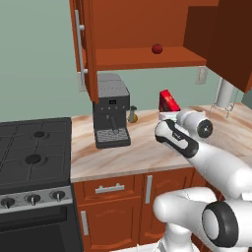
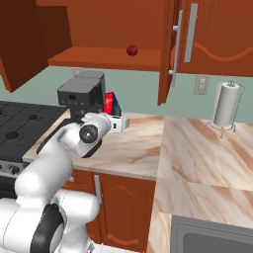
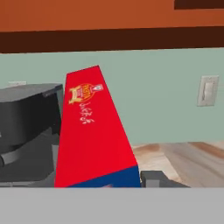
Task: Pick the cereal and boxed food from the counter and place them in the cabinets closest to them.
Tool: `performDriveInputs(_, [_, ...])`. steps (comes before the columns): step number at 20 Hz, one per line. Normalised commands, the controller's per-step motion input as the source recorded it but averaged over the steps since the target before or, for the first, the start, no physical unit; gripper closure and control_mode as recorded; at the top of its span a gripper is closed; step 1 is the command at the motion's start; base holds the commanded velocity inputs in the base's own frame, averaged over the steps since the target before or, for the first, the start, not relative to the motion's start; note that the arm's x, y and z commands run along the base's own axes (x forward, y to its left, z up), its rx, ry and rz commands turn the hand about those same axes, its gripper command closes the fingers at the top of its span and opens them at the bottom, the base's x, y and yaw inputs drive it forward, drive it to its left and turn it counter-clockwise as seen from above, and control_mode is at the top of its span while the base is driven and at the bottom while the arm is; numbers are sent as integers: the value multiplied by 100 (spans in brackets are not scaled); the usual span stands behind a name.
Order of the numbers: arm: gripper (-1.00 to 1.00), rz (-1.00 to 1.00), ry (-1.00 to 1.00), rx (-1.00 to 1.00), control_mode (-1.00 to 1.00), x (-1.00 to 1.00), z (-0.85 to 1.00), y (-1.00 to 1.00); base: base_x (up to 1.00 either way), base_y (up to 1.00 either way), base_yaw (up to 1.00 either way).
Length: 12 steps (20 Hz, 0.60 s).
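Simulated kitchen, arm at the counter beneath an open wall cabinet. The red box point(image 3: 94, 131), red above with a blue band at its foot and a small printed emblem near the top, is held tilted in the gripper above the marble-patterned counter point(image 1: 128, 152) just beside the black coffee machine point(image 1: 111, 110); whether it is the cereal or the boxed food cannot be told from its print. In the hand view the box leans, which likely reflects a tilt of the box rather than the roll of the camera. The gripper point(image 2: 122, 122) is held level, pointing at the box from the front, a posture suited to a side grasp of a tall, narrow carton. One dark finger tip point(image 3: 155, 178) shows just right of the box's base; the other is hidden, but the pincer is clamped on the carton. Directly above, the reddish-brown cabinet point(image 1: 147, 56) stands with both doors swung wide, its door point(image 1: 83, 44) bearing a long silver bar handle, and its shelf carries a small red round object point(image 1: 157, 48). The open doors leave a clear upward path for placing. A paper towel holder point(image 2: 227, 106) stands well apart along the counter.
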Motion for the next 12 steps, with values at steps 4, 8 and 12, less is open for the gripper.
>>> performDriveInputs(4, [100,-15,-1,0,-100,-29,68,0,0,0,0])
performDriveInputs(8, [100,-12,2,0,-100,-32,82,0,0,0,0])
performDriveInputs(12, [100,-11,3,0,-100,-35,85,0,0,0,0])
